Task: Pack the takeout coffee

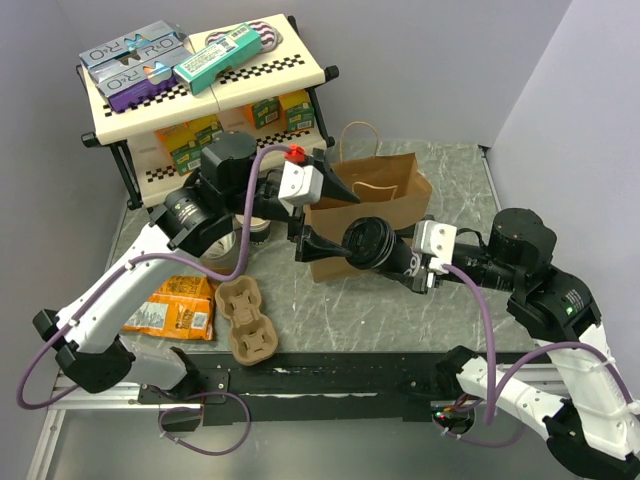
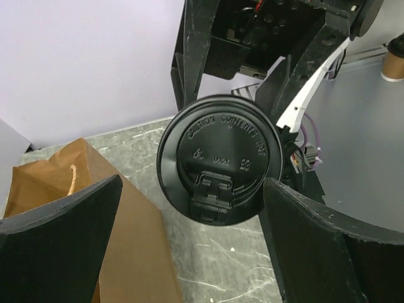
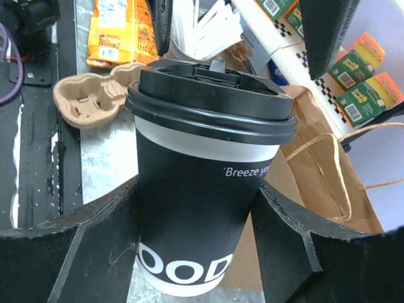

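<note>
place: lab test cell | evidence: bare partition walls (image 1: 560, 70), marbled tabletop (image 1: 450, 180), shelf (image 1: 300, 55) of snack boxes (image 1: 270, 110)

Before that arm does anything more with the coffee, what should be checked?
1. Right end effector clamped on the black paper coffee cup: ok.
2. Round black plastic lid seated on the cup, along the rim that shows: ok.
3. Left end effector open, fingers spread: ok.
4. Brown paper bag standing upright with its handles up: ok.
5. Bag's mouth wide enough for the cup: cannot tell.
6. Cup inside the bag: not ok, it is held outside.
</note>
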Action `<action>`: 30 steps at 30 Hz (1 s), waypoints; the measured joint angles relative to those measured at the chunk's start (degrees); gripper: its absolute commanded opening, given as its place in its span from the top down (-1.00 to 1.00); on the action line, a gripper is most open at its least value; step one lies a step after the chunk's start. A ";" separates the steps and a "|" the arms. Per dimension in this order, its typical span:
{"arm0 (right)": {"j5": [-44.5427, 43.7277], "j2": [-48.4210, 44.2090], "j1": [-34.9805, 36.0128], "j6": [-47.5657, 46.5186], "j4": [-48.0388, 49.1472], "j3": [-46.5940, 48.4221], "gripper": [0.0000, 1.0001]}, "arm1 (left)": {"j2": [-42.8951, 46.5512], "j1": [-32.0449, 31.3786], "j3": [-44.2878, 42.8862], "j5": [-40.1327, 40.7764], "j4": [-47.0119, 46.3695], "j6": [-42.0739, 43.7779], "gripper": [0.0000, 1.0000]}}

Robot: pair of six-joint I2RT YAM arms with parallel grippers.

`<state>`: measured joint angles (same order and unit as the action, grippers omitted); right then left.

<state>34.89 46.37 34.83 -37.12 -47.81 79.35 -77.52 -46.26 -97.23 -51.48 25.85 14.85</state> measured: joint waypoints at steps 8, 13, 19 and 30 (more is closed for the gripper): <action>-1.68 -0.02 0.02 -1.42 0.17 -0.26 -0.32 | -1.03 -2.34 -1.81 2.32 3.23 2.29 -0.99; -2.49 0.00 0.02 -2.32 0.15 -0.28 -0.33 | -1.55 -2.58 -2.45 2.49 5.09 2.49 -0.99; -2.69 0.13 0.07 -3.34 0.15 -0.28 -0.33 | -2.73 -2.60 -3.19 2.47 5.64 2.51 -0.99; -3.74 1.05 0.13 -3.50 0.17 -0.28 -0.34 | -4.94 -3.69 -6.19 4.11 9.44 5.90 -0.79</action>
<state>31.16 47.42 34.96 -40.62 -47.64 79.07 -82.46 -49.95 -103.42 -47.37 35.29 20.75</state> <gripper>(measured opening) 0.687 0.930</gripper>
